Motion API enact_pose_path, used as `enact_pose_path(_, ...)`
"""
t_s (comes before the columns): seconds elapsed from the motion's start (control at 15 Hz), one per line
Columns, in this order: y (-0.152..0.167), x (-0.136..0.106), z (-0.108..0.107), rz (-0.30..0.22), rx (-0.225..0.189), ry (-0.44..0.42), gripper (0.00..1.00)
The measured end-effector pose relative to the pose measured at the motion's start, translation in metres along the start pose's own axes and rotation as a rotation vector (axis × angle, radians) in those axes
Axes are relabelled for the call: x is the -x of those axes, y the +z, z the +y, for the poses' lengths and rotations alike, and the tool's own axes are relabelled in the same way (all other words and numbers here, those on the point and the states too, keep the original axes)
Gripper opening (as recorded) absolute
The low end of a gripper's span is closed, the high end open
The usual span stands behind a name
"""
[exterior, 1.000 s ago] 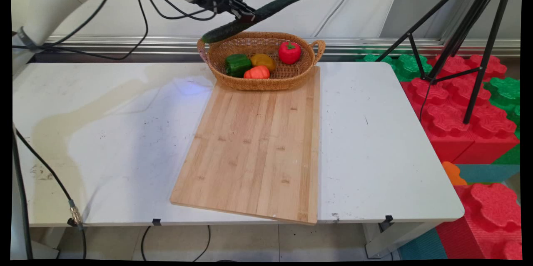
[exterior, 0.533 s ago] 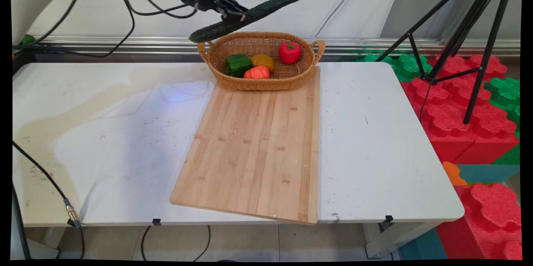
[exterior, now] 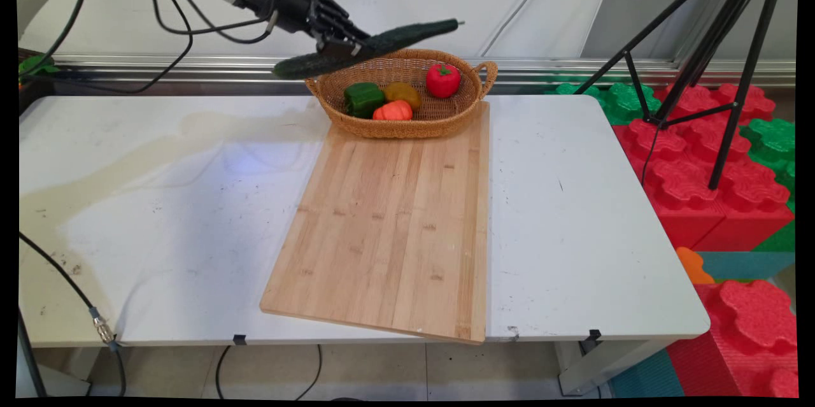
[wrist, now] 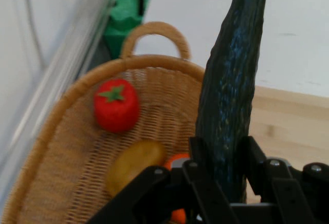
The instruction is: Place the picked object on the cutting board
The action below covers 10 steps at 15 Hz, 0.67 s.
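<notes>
Main view — gripper [exterior: 347, 49] clamps cucumber [exterior: 382, 44], above basket [exterior: 407, 127]

No words, labels, brands or numbers are showing anywhere that can be read, in either view.
</notes>
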Motion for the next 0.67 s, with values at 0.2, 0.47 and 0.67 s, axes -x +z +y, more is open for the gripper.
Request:
enact_pose_path(0.2,-0.002,0.006,0.017,-0.019,0.043,0.016,0.00)
enact_pose_path(0.47,0.001,0.016,0.038,-0.047,0.089,0.020,0.00)
enact_pose_path(0.67,0.007,0.024,0.056,-0.071,0.121,0.013,0.00)
